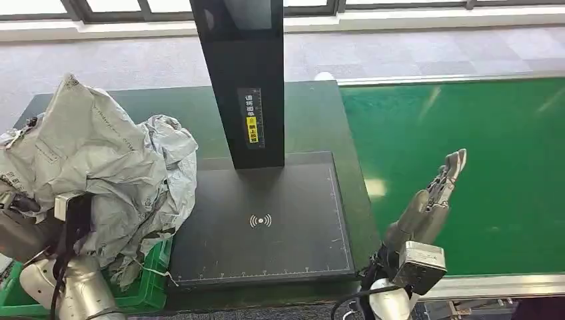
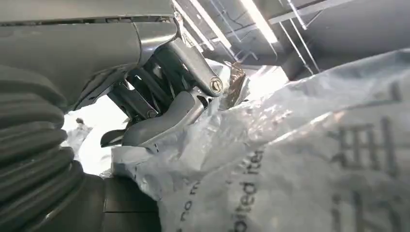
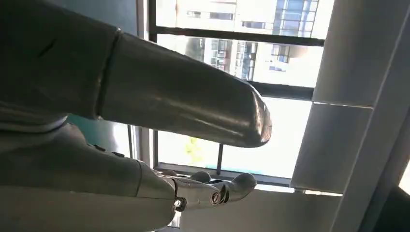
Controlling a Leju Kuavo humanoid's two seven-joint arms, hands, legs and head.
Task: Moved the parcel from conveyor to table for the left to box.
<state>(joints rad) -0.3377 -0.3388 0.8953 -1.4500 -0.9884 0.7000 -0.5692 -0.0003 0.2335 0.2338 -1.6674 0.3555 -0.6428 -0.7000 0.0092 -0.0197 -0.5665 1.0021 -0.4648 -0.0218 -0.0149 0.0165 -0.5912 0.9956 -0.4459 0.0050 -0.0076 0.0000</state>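
A large crumpled grey plastic parcel [image 1: 100, 160] is heaped at the table's left end, hanging over a green crate [image 1: 152, 275]. My left arm comes up under it from the lower left. In the left wrist view my left hand [image 2: 164, 106] has its curled fingers above, closed against the printed grey film of the parcel [image 2: 300, 159], gripping its edge. My right hand [image 1: 436, 197] is raised over the near edge of the green conveyor [image 1: 480, 153] with fingers stretched out and nothing in it. In the right wrist view the right hand [image 3: 96, 169] shows its fingers straight.
A black scanning pad [image 1: 266, 220] with a tall black post [image 1: 246, 80] occupies the middle of the dark green table [image 1: 313, 120]. The conveyor runs along the right. Windows and grey floor lie beyond.
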